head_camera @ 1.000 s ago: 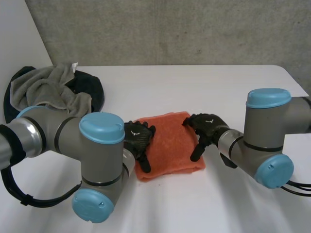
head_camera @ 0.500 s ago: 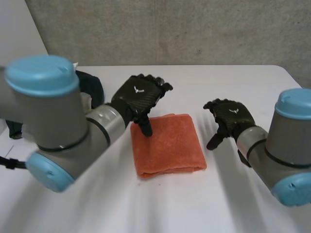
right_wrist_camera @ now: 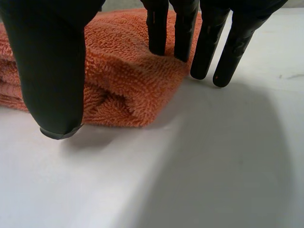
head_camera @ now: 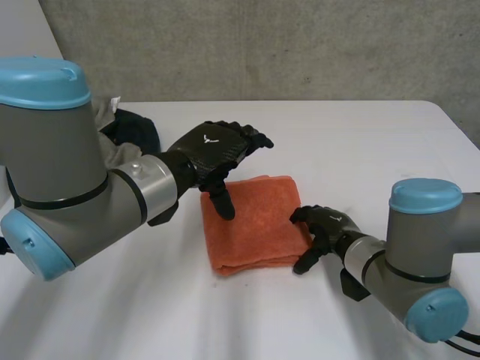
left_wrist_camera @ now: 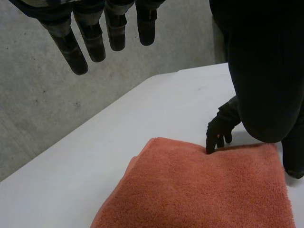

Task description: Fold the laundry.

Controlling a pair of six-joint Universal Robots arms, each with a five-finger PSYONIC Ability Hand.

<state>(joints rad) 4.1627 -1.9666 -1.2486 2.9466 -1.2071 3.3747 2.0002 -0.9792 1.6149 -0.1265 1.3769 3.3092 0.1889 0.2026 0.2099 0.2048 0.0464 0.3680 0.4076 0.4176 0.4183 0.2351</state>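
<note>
Left hand (head_camera: pixel 214 146) has lifted above the towel (head_camera: pixel 259 217), fingers straight, empty. Right hand (head_camera: pixel 330 226) has returned to the towel's near corner, fingers loose, touching it. Fold probably done.

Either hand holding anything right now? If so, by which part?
Nothing is held. The left hand is open over the orange towel; the right hand rests open on the towel's near right corner, not pinching it.
</note>
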